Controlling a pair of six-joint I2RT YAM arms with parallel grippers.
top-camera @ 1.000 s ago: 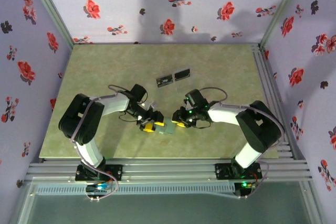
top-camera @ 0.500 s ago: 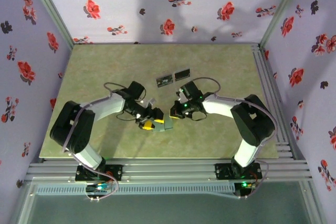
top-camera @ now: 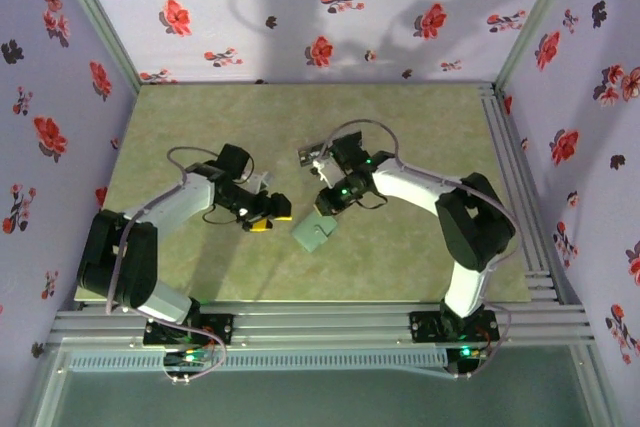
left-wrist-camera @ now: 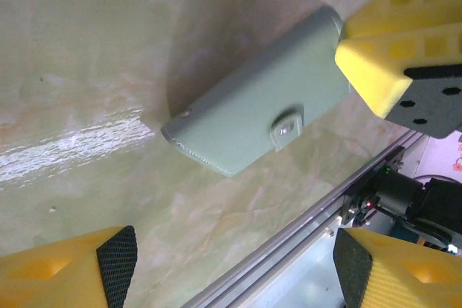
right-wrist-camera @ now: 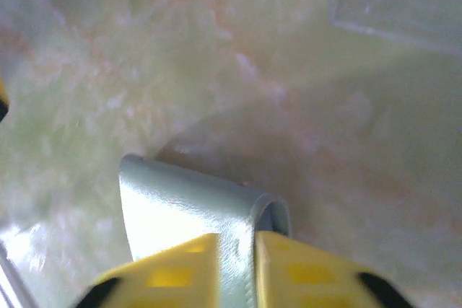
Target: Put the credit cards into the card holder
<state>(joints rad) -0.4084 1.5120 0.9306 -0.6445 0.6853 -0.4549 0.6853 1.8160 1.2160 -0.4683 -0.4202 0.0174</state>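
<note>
Near table centre, card holder (top-camera: 313,235) being pinched at one edge by right gripper (right-wrist-camera: 237,250), jaws nearly closed. Left gripper (left-wrist-camera: 234,250) being held wide open, empty, just beside. Holder probably being opened; next, flap being spread, credit cards (top-camera: 308,156) being fetched.

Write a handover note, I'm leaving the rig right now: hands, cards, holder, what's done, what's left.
Left hand: open and empty, beside the card holder.
Right hand: shut on one end of the card holder, which looks folded closed.
Cards: two dark credit cards lie on the table behind the right hand.
Done: no card loaded that I can see.
Left: open the holder, fetch the cards, slide them in.
</note>
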